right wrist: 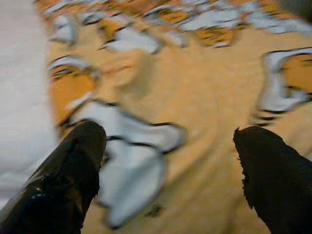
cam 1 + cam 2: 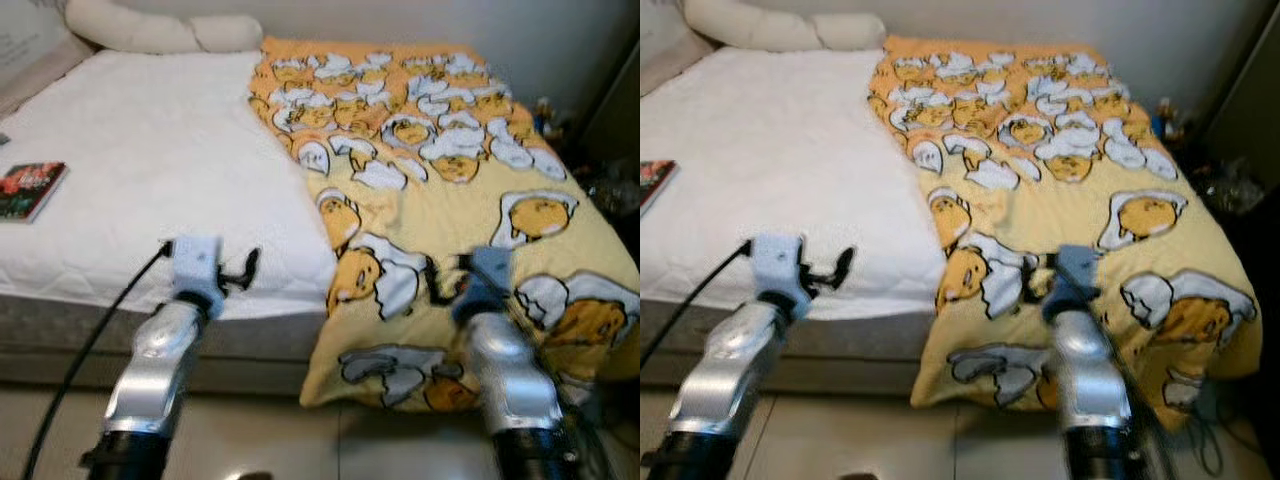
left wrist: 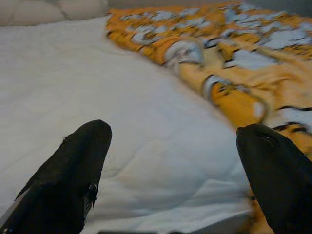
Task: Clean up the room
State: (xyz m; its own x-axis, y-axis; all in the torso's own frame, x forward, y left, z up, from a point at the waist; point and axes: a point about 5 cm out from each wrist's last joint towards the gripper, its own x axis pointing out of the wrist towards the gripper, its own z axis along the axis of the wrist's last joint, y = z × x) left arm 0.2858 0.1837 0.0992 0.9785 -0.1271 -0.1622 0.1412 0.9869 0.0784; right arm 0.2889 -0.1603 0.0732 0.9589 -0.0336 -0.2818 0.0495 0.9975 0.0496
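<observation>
Yellow blanket covers the bed's right half: soft, light, floppy. Best pinched along its foot-edge hem. Left gripper and right gripper: jaws released, holding nothing.

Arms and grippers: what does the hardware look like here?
Both arms have shiny silver forearm shells with black joints below. The left gripper sits on a pale blue-white wrist block with a black cable trailing from it; the right gripper has a bluer wrist block. Each has two long, matte black, round-tipped fingers.
</observation>
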